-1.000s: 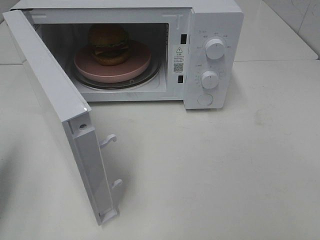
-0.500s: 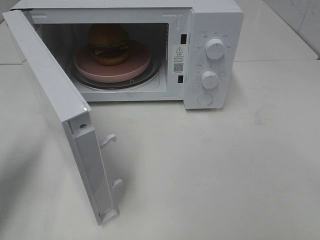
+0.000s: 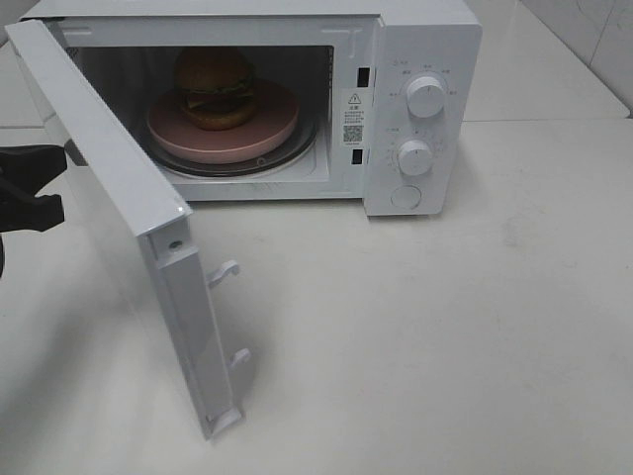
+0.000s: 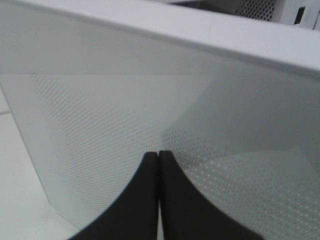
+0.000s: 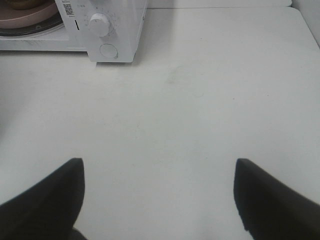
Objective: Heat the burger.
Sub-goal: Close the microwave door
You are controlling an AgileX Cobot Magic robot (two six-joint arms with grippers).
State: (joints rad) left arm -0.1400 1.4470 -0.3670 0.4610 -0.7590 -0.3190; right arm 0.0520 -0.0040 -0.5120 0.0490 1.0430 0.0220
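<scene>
Burger (image 3: 216,87) is seen on the pink plate (image 3: 272,134) inside the microwave (image 3: 425,40), upper centre of frame, with the door (image 3: 109,188) swung wide. Left gripper (image 4: 159,154), jaws clenched on nothing, is placed just beside the door's outer face at frame left, so it is judged the nearer arm for a closing push. Right gripper (image 5: 159,165) is spread, empty, over the table (image 3: 445,327).

Left fingers (image 4: 145,200) pressed together, right fingers (image 5: 45,195) spread wide.

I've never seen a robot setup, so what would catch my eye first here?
A white microwave stands at the back of the table with its door swung wide open. Inside, the burger sits on a pink plate. At the left, the robot's dark left hand, shut, is close against the door's outer side.
</scene>
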